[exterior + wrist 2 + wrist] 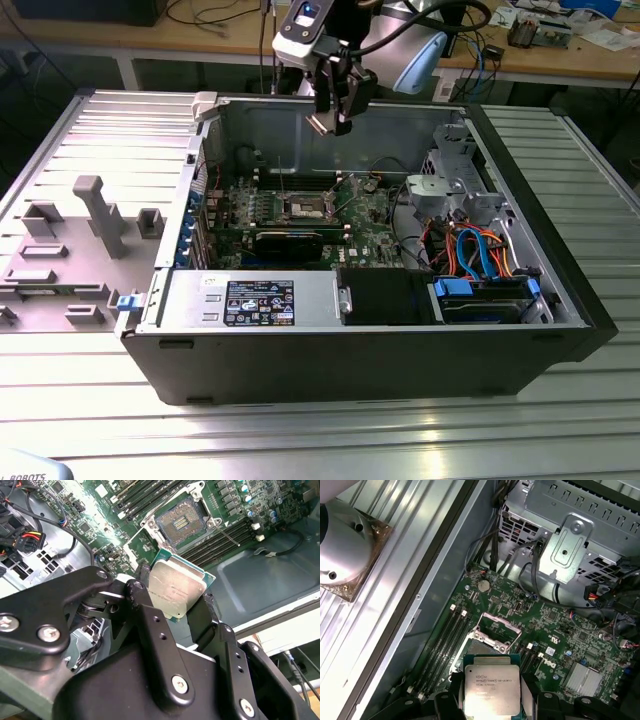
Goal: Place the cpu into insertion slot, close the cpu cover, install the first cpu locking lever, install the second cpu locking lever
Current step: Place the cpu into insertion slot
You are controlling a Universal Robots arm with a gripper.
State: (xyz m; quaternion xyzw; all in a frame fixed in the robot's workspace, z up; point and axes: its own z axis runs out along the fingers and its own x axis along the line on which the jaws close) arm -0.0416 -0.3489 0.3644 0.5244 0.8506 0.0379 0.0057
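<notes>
Overhead, the black gripper (330, 118) is clamped on the small flat square cpu with a dull silver-grey metal top (321, 122), high above the open black computer case (350, 360).
In the second wrist view its fingers (142, 587) pinch two opposite edges of the cpu. Being square, the cpu has no long axis. Its metal top faces away from the green motherboard (560, 630), its sides clearly askew to those of the square, pale-rimmed insertion slot (495, 630), which lies uncovered below the gripper, well apart.
</notes>
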